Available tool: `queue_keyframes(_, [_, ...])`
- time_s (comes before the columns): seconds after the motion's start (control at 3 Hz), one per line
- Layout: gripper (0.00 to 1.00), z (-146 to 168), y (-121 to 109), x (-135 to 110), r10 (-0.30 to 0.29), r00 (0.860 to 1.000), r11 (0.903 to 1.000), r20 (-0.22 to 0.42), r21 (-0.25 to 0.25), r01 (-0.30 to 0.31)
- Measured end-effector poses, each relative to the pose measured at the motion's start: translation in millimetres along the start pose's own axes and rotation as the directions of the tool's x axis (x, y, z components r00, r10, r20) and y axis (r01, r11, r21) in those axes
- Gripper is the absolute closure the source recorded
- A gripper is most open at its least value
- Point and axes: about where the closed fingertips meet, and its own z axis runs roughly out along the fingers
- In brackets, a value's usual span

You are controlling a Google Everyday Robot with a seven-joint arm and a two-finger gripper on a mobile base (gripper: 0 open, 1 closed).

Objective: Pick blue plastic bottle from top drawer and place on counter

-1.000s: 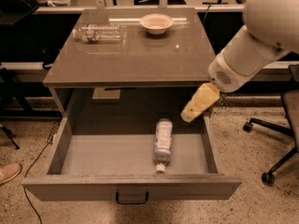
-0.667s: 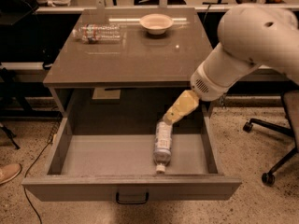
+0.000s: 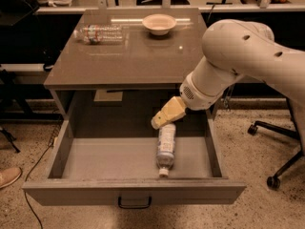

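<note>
Blue plastic bottle lies in top drawer, cap toward 6 o'clock. End effector hovers at its 12 o'clock end; open or closed, cannot tell. Should shift toward 6, centre over body, grip across width.

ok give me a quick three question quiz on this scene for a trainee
1. True or false: the blue plastic bottle lies on its side in the open top drawer.
2. The end effector is: A) by the bottle's capped end B) by the bottle's far end C) outside the drawer.
3. Fill in: the counter holds a clear bottle and a ____.
Key: 1 true; 2 B; 3 bowl.
</note>
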Motion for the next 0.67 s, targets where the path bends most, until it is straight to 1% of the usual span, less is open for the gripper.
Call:
queue_keyframes(0.33, [0.00, 8.7, 2.0, 0.3, 0.016, 1.000, 0.9999, -0.010, -0.004, -0.016])
queue_keyframes(0.67, [0.00, 55.3, 6.6, 1.9, 0.085, 0.995, 0.9953, -0.059, -0.041, -0.087])
